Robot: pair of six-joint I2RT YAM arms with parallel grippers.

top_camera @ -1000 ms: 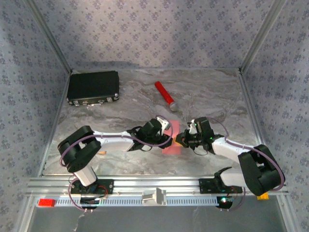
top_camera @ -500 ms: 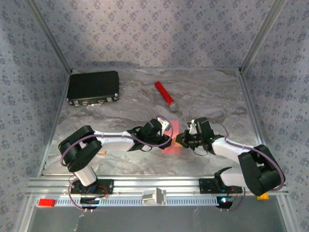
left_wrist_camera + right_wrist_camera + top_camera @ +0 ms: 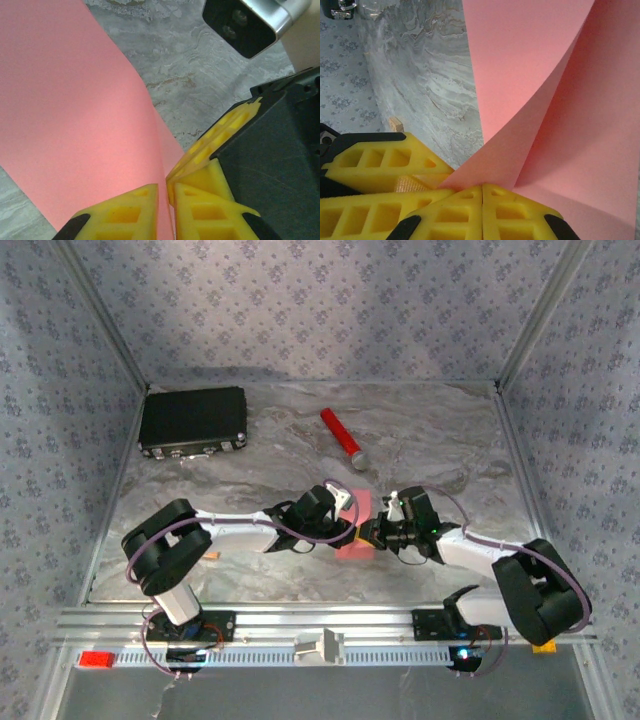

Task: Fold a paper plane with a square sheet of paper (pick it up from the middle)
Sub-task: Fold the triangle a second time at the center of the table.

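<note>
Now, your left gripper (image 3: 164, 189) and right gripper (image 3: 482, 190), two in all, are both at the one square sheet of paper (image 3: 530, 60), but only the right one clamps tight on it.

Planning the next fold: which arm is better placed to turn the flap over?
Probably the right pincer: it grips the square sheet of paper where raised flap meets flat layer; the left pincer is open at an edge.
</note>
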